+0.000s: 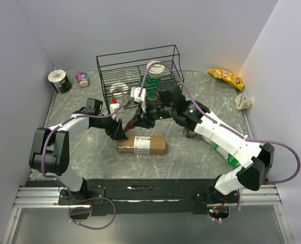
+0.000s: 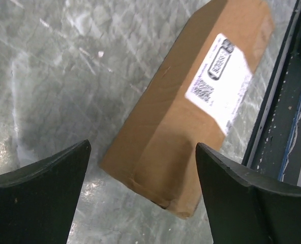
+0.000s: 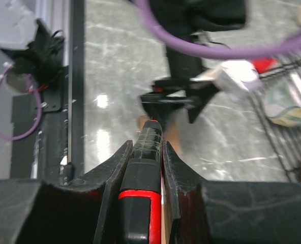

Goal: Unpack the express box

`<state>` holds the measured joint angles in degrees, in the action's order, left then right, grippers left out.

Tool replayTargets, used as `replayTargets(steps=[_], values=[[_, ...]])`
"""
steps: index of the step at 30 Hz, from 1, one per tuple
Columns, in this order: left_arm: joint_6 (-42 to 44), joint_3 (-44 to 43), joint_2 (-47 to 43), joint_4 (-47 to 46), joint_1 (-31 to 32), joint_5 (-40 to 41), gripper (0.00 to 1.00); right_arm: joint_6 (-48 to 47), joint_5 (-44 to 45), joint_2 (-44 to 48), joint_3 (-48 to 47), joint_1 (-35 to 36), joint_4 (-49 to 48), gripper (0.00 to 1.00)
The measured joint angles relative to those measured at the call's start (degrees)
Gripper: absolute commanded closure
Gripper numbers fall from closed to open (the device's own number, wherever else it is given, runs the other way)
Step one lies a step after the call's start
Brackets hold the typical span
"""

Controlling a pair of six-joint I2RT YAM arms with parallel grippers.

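The express box [image 1: 141, 145] is a long brown carton with a white label on top, lying flat near the table's front. In the left wrist view the box [image 2: 191, 101] lies below and between my fingers. My left gripper [image 1: 121, 133] is open and hovers over the box's left end; its dark fingers [image 2: 49, 188] stand wide apart. My right gripper [image 1: 139, 120] is shut on a black and red cutter [image 3: 146, 168] just behind the box. The cutter's tip points toward the box's brown end [image 3: 172, 138] and my left gripper [image 3: 176, 101].
A black wire rack [image 1: 140, 71] holding containers stands at the back. Two cups [image 1: 60, 80] sit at the back left. A yellow snack bag [image 1: 226, 76] and a cup [image 1: 243, 101] are at the right. A green packet [image 1: 232, 157] lies under my right arm.
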<state>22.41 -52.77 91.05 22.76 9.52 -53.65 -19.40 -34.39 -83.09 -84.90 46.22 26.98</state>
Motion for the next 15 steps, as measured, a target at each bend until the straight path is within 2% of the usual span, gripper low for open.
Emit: replayTargets(steps=[4,15], values=[[0.55,-1.95,3.89,1.42,0.00,0.81,0.16,-0.22,0.90,-0.11,0.72,2.47,-0.85,1.00],[0.61,-3.48,7.08,2.80,-0.50,-2.05,0.17,0.02,5.95,-2.80,15.04,7.85,-14.60,1.00]])
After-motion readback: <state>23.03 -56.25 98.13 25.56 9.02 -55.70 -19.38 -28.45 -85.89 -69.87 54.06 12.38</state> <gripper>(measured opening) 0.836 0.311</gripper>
